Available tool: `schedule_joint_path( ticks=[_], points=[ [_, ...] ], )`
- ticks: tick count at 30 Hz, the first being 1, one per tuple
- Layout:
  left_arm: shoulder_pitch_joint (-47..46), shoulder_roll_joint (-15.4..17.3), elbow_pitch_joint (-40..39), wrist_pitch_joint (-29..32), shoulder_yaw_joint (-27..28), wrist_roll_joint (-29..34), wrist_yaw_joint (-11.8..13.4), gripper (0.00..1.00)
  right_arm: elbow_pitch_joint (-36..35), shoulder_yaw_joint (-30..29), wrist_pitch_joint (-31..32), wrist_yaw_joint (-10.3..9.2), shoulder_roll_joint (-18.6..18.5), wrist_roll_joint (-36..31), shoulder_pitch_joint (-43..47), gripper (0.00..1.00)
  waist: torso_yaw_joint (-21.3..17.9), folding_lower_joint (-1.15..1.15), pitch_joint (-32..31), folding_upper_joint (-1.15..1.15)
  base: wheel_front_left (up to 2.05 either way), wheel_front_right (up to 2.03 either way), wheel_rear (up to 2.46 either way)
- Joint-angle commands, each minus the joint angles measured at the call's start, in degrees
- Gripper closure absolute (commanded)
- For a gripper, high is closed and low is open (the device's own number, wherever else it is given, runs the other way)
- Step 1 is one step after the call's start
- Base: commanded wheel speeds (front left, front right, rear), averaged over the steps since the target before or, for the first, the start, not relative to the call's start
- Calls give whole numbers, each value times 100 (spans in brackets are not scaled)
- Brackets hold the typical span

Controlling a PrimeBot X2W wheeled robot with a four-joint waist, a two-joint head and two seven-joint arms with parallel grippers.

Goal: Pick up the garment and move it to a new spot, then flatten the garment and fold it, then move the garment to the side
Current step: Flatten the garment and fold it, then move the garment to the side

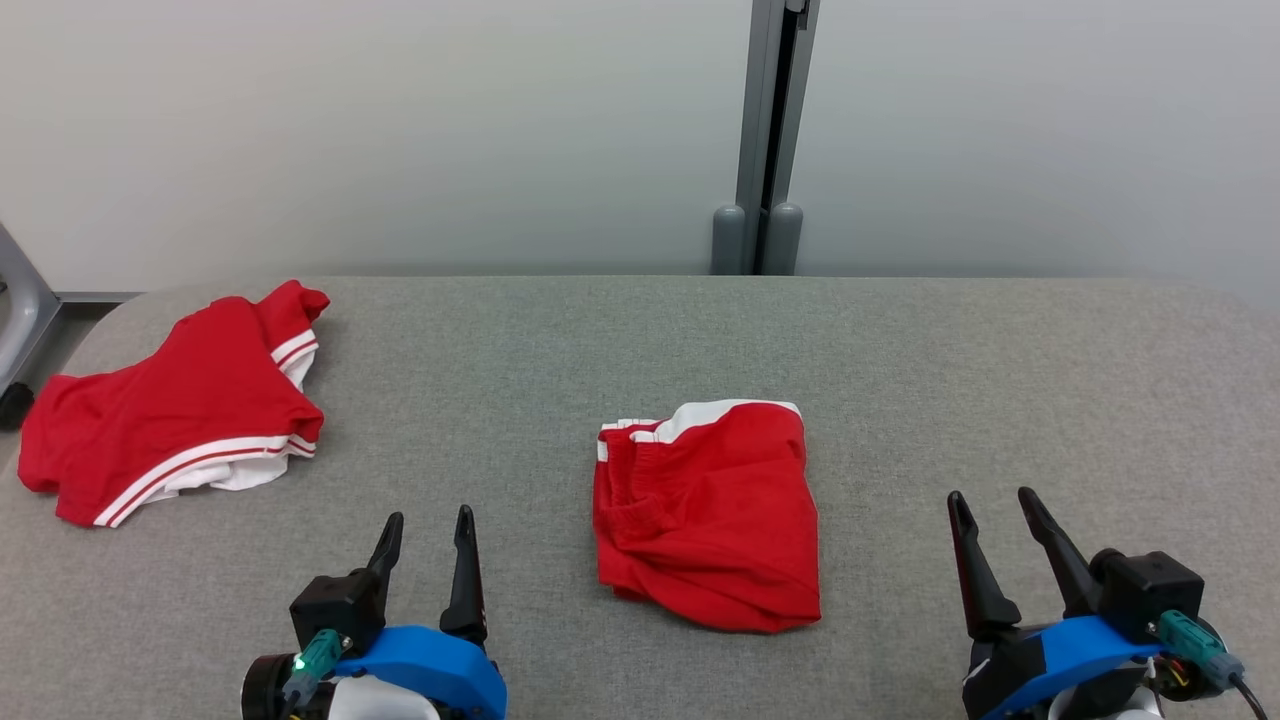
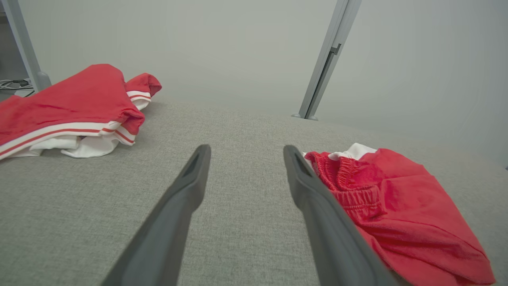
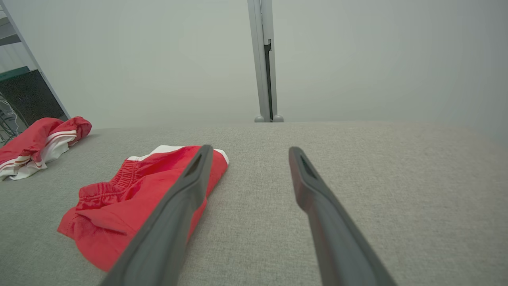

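Head view: folded red shorts mid-way on the grey table, between left gripper and right gripper, apart from both. Both spread wide and empty, probably parked low at each side to reach in. Far left, a second red garment, crumpled.

Left wrist view: shorts just right of the open jaws, contact unclear.

Right wrist view: shorts left of the open jaws, partly behind one finger.

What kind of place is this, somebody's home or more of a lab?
Probably a lab or test room, not a home: a grey cloth-covered table, bare pale wall panels joined by a metal post, and two red garments laid out.
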Motion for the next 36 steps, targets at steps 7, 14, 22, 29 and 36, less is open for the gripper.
schedule_joint_path(
  ticks=[7, 14, 22, 29, 36],
  points=[
    [-38, 16, 45, -26, -19, -5, 24, 0, -4, -10, 36, 3, -5, -43, 66, 0, 21, 0, 7, 0, 0, 0, 0],
    [-90, 20, 44, -26, -34, -17, 12, 0, 24, -25, 127, 3, -4, -61, 47, 0, 94, 0, 26, 0, 0, 0, 0],
    [-212, 19, -48, -26, -51, 30, 8, 0, 234, -156, 967, 3, -7, -220, -710, 0, 378, 0, 162, 0, 0, 0, 0],
    [-259, -43, -99, -25, -38, 47, 6, 0, 703, -251, 2005, 3, -7, -271, -1649, 0, 729, 0, 374, 0, 0, 0, 0],
    [-329, -112, -162, -25, 72, 63, 2, 0, 1257, -501, 2579, 3, -8, -373, -2014, 0, 1097, 0, 654, 0, 0, 0, 0]
  ],
)
